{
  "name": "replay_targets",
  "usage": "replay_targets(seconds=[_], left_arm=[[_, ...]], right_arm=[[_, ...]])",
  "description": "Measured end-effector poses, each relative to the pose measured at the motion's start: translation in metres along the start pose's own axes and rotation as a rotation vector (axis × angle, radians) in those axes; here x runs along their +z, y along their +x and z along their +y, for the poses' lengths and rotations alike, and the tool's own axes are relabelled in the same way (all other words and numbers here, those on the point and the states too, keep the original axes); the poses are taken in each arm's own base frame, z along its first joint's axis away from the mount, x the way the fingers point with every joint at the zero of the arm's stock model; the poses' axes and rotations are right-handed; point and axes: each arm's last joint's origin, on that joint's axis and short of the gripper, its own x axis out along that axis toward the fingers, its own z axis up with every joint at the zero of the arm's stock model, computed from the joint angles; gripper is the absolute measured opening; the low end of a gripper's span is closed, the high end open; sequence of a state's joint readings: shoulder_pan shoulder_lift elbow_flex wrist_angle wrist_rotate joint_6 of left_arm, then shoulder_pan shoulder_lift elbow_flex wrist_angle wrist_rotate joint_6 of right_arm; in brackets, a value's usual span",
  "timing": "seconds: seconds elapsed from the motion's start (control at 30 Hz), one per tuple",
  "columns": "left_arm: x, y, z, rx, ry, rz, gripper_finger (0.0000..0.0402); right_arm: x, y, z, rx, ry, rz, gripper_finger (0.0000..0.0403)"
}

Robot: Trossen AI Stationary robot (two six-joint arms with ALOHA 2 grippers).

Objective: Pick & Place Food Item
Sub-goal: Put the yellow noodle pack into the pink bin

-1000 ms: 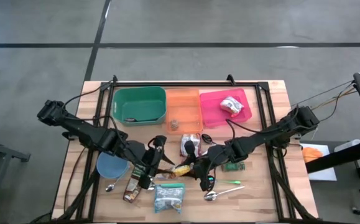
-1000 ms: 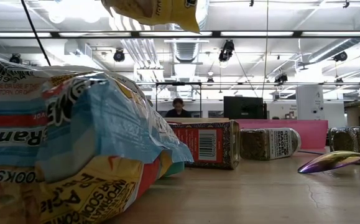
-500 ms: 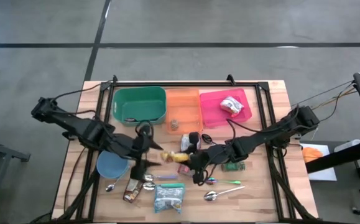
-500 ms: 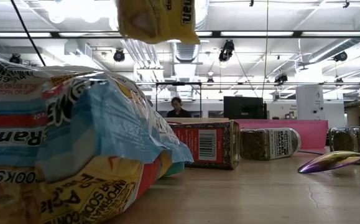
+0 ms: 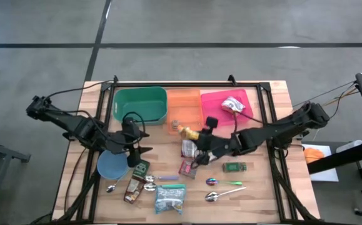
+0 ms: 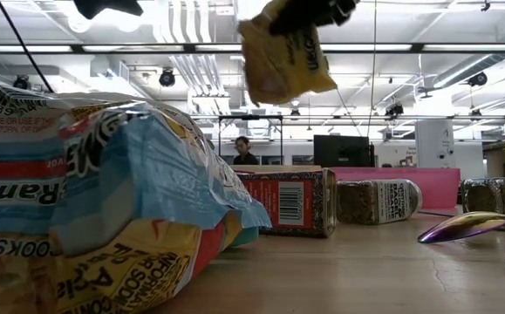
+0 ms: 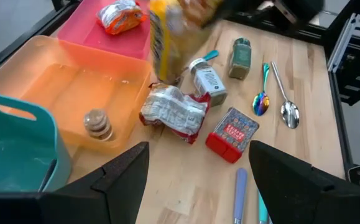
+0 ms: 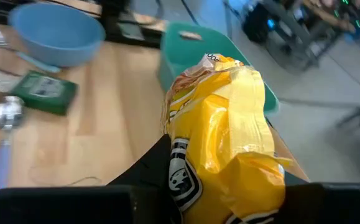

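Observation:
A yellow snack bag (image 5: 189,132) hangs above the table's middle, just short of the orange bin (image 5: 185,107). My right gripper (image 5: 202,135) is shut on it. In the low view the bag (image 6: 285,59) hangs high under the dark fingers. The right wrist view shows it crumpled and close up (image 8: 226,124). My left gripper (image 5: 140,149) stands open over the table's left part, beside the blue bowl, with nothing between its fingers (image 7: 198,180). My right gripper pinches one end of the yellow bag (image 8: 189,171) between its two fingers (image 8: 143,167). In the low view that is the bag's top end (image 6: 297,19), so it hangs tilted below the fingers, lifted clear of the table.
A green bin (image 5: 140,105), the orange bin holding a small jar and a pink bin (image 5: 217,111) holding a wrapped item line the far edge. A blue bowl (image 5: 112,166), a red box (image 5: 187,167), a green tin (image 5: 234,167), spoons (image 5: 219,196) and a ramen pack (image 5: 170,199) lie nearer.
My right gripper has carried the yellow bag from the table's near middle toward the far edge and the orange bin, turning as it went. My left gripper, which was at the bag, has drawn back toward the table's left edge.

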State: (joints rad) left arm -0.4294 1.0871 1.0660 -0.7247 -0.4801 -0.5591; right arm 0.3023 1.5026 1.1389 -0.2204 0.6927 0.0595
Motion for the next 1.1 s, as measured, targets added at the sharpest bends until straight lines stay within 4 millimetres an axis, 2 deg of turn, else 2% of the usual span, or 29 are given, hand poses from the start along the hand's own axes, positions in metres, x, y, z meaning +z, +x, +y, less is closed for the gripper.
replay_targets(seconds=[0.43, 0.63, 0.83, 1.1], left_arm=[[-0.005, -0.005, 0.006, 0.002, 0.008, -0.002, 0.0279], [-0.006, -0.005, 0.006, 0.004, 0.01, 0.001, 0.0279], [-0.008, -0.005, 0.008, 0.018, 0.028, 0.025, 0.0279], [-0.009, -0.005, 0.009, 0.025, 0.034, 0.035, 0.0279]], right_arm=[[-0.021, -0.011, -0.085, -0.213, 0.138, 0.29, 0.009], [-0.032, -0.005, -0.121, -0.289, 0.203, 0.404, 0.009], [-0.044, 0.007, -0.147, -0.376, 0.226, 0.494, 0.009], [-0.059, 0.024, -0.171, -0.444, 0.102, 0.619, 0.009]])
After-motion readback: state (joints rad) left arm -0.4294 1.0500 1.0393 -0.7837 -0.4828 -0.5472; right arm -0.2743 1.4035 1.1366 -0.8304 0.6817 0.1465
